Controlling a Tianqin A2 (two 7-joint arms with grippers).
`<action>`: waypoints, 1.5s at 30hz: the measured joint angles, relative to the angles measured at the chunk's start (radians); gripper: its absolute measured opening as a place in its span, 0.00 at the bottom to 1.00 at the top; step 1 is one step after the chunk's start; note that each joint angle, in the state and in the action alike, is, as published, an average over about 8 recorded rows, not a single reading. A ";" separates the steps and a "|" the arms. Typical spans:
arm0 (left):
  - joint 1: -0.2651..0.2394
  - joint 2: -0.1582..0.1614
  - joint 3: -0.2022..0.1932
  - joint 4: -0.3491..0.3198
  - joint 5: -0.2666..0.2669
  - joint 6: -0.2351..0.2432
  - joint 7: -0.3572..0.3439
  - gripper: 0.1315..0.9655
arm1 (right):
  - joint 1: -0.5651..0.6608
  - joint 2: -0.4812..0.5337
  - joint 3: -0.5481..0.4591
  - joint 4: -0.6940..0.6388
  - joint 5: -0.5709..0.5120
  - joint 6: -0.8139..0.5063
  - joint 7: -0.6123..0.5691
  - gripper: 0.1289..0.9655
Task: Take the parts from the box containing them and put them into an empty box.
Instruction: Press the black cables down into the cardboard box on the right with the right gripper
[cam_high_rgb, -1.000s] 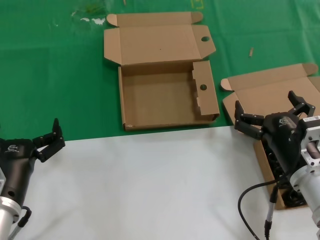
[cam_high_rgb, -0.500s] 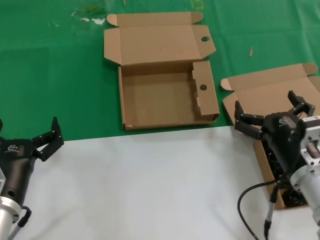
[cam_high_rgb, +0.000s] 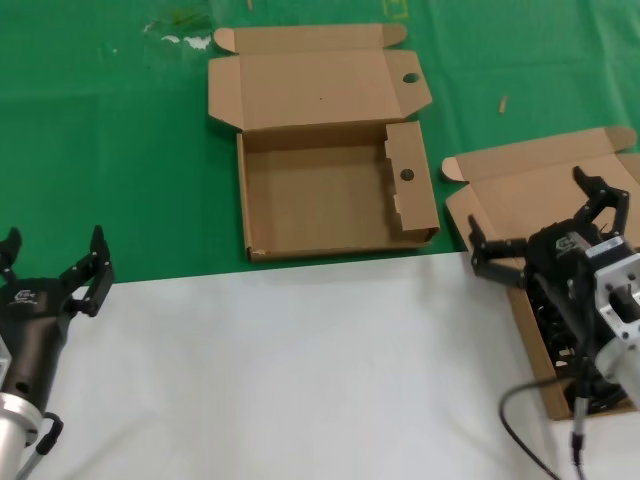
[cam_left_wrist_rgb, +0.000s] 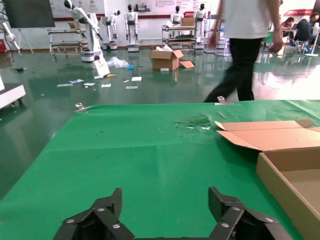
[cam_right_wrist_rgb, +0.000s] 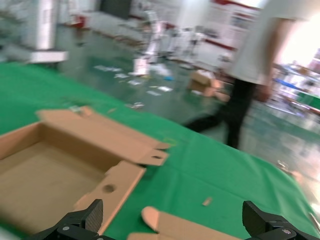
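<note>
Head view, left to right: the left gripper (cam_high_rgb: 52, 262) waits at 8 o'clock, fingers spread wide, holding nothing. At 12 o'clock the empty box (cam_high_rgb: 330, 200) lies open, bare inside. At 4 o'clock the box containing them (cam_high_rgb: 520, 195) holds what seem to be the parts (cam_high_rgb: 555, 320), mostly hidden beneath the right gripper (cam_high_rgb: 545, 222), fully spread, gripping nothing.

Black parts (cam_high_rgb: 560, 330) mostly behind the right arm — their box (cam_high_rgb: 520, 185) cropped at the frame edge.
</note>
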 joint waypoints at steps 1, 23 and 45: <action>0.000 0.000 0.000 0.000 0.000 0.000 0.000 0.66 | -0.008 0.029 -0.011 0.011 -0.017 -0.007 0.019 1.00; 0.000 0.000 0.000 0.000 0.000 0.000 0.000 0.14 | 0.199 0.781 -0.212 0.108 -0.297 -0.670 0.294 1.00; 0.000 0.000 0.000 0.000 0.000 0.000 -0.001 0.01 | 0.650 0.752 -0.498 -0.185 -0.460 -1.040 0.069 0.96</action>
